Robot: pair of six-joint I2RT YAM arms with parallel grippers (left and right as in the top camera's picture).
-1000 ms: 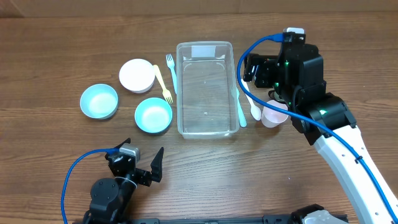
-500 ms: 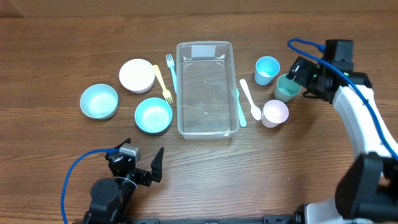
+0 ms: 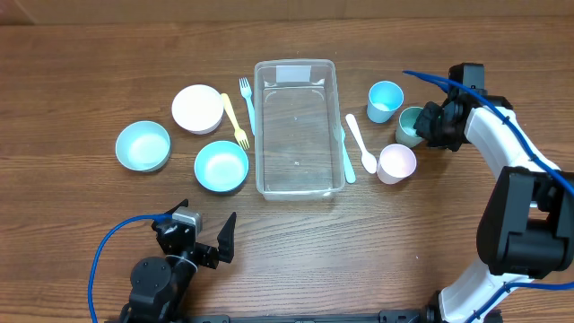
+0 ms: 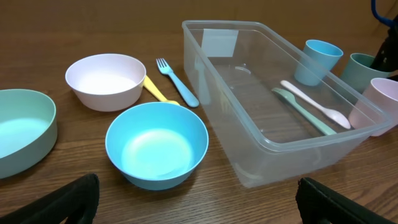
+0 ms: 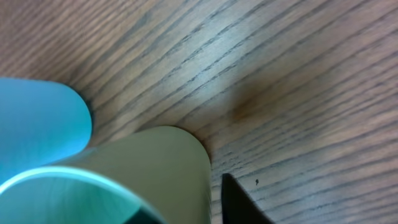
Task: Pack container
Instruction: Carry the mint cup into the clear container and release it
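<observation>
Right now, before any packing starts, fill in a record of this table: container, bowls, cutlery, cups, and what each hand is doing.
Container: clear plastic bin, mid-table, looks empty
Bowls: white bowl, light-blue bowl, blue bowl, all left of it
Cutlery: blue fork, yellow fork on its left; green utensil, white spoon on its right
Cups: blue cup, green cup, pink cup, far right
Left hand: open, holding nothing
Right hand: at the green cup; grip unclear

Clear container (image 3: pixel 296 135), light-blue bowl (image 3: pixel 221 167), white bowl (image 3: pixel 197 109), yellow fork (image 3: pixel 234 119), pink cup (image 3: pixel 396 163), brown wood-grain table (image 3: pixel 90 63)
</observation>
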